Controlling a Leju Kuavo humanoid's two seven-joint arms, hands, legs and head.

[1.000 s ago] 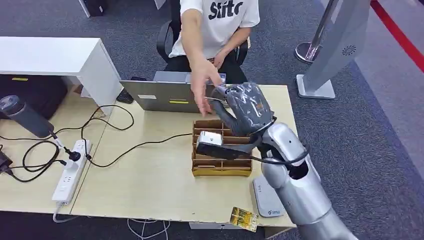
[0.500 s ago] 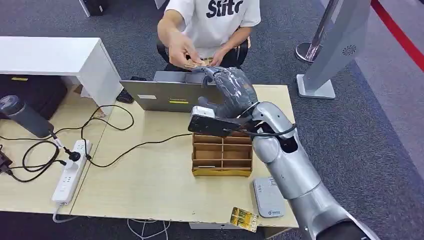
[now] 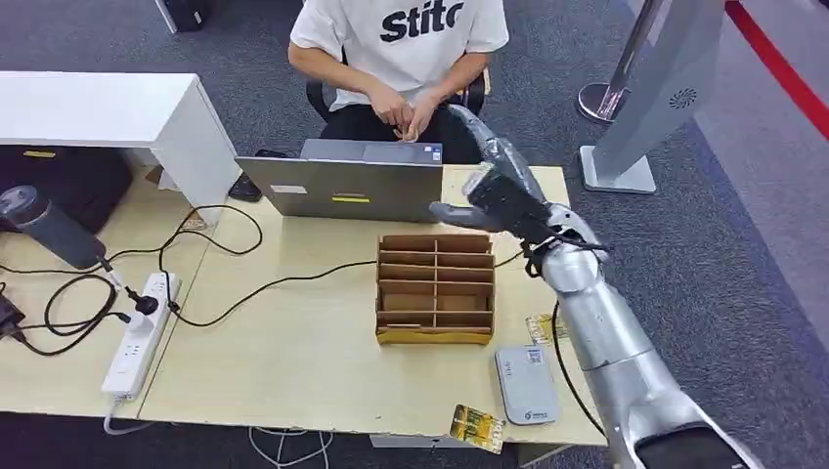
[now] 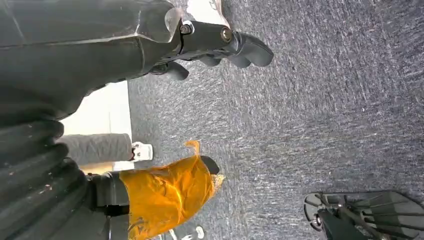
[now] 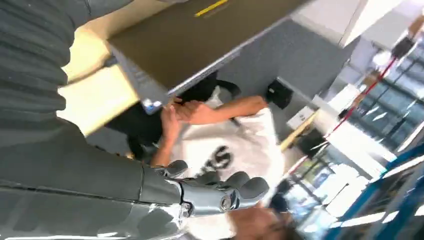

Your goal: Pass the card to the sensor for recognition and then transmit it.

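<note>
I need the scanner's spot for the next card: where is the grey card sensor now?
In the head view, the card sensor lies flat near the table's front right edge, just right of the cardboard organizer.

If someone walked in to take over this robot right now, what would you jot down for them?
Right hand: empty, fingers spread, raised over the table's far edge by the laptop.
Left hand: hanging over the carpet, holding nothing.
Card: the seated person holds something small in both hands; too small to confirm it is the card.
Sensor: white reader near the table's front edge, beside the cardboard organizer.
Done: handover seems complete.
Left: bring the arm back; more cards lie near the reader.
</note>
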